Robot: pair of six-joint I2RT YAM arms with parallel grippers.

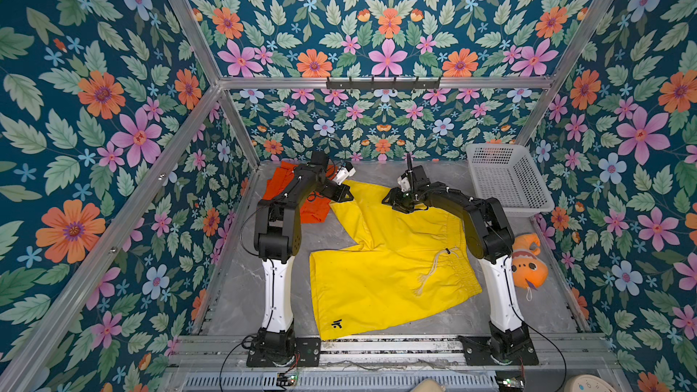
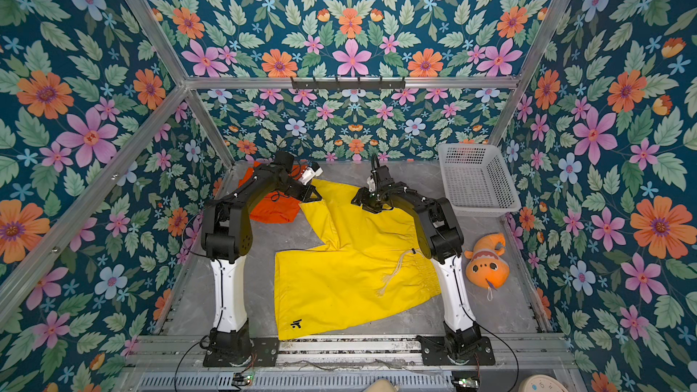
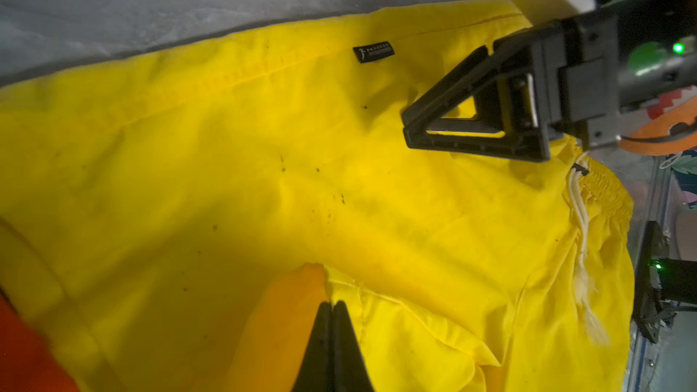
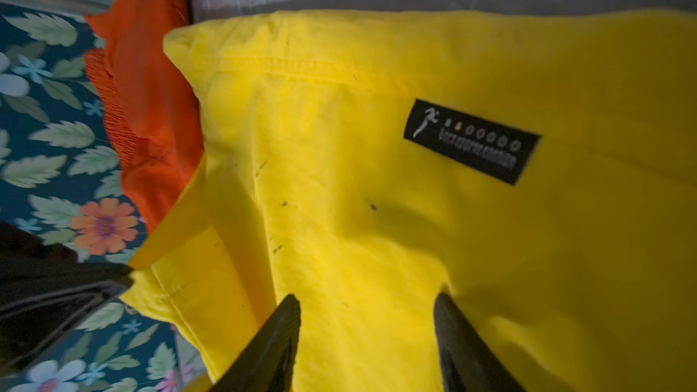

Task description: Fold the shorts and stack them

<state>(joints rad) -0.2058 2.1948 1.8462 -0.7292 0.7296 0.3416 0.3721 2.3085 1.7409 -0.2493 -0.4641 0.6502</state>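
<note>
The yellow shorts (image 1: pixel 377 280) are thin, smooth cloth with a puckered elastic waistband and a frayed whitish drawstring (image 1: pixel 433 267). In both top views they lie spread out left of the white mesh basket (image 1: pixel 505 179), one leg reaching toward the far wall. The orange shorts (image 1: pixel 313 211) lie rumpled farther left of the basket, just beside that leg. The left gripper (image 3: pixel 332 305) has its flat black fingers pressed together, pinching the leg's stitched hem corner. Nearer the basket, the right gripper (image 4: pixel 367 305) holds its wedge-shaped fingers parted over the same leg and grips nothing — a black woven label (image 4: pixel 471 141) lies just ahead.
</note>
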